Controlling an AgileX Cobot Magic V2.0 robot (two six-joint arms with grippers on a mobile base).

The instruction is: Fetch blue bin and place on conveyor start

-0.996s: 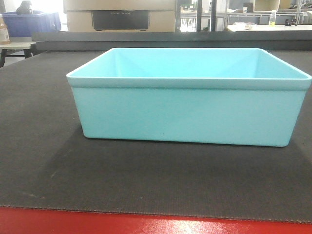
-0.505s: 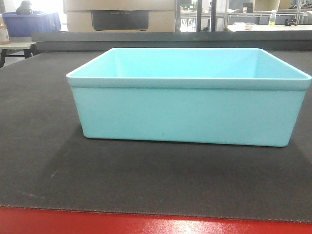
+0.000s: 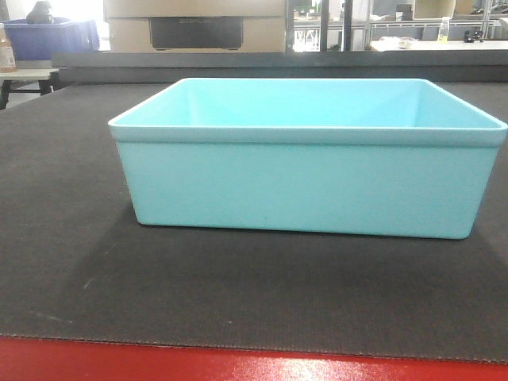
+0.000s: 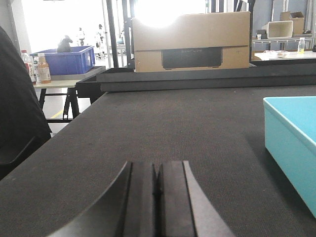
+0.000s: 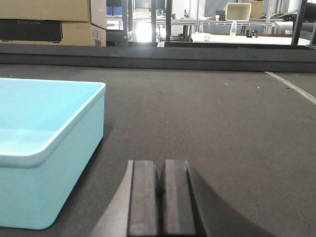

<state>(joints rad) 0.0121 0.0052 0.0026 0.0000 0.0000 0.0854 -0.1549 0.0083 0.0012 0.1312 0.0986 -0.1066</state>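
Blue bin (image 3: 305, 186) sits flat mid-frame on conveyor start (image 3: 71, 262), looks placed. Left gripper (image 4: 157, 197) and right gripper (image 5: 161, 197) clenched empty, flanking it clear.

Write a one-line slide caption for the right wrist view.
Shut right gripper beside the blue bin on the conveyor start.

Front low, near; wrists flank (sharing bin (image 3: 305, 171)).
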